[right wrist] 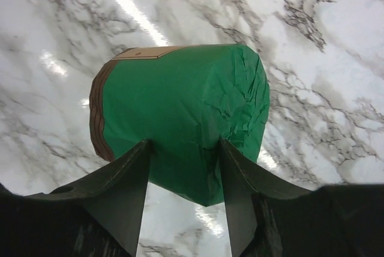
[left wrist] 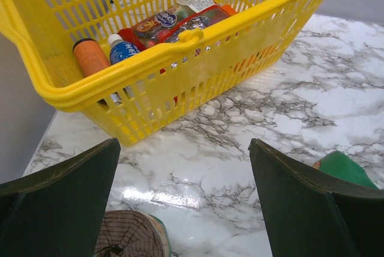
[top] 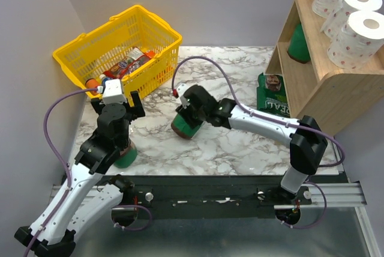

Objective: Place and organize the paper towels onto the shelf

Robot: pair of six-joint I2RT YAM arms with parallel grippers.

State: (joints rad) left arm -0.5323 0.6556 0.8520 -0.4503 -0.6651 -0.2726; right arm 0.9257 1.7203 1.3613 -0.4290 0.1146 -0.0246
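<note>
Three white paper towel rolls (top: pixel 351 14) with red dots lie on the top tier of the wooden shelf (top: pixel 336 89) at the far right. One green roll (top: pixel 298 44) stands on its lower tier. My right gripper (top: pixel 187 116) is part open above a green roll with brown ends (top: pixel 183 128) at mid-table; the right wrist view shows the roll (right wrist: pixel 180 98) beyond my fingers (right wrist: pixel 183 149). My left gripper (top: pixel 117 104) is open and empty beside the yellow basket, over another green roll (top: pixel 125 156). That roll's brown end (left wrist: pixel 129 236) shows low in the left wrist view between the spread fingers (left wrist: pixel 183 149).
A yellow plastic basket (top: pixel 153 68) with bottles and snack packets stands at the back left, and shows close ahead in the left wrist view (left wrist: pixel 180 41). A green packet (top: pixel 273 95) leans against the shelf's left side. The table is white marble.
</note>
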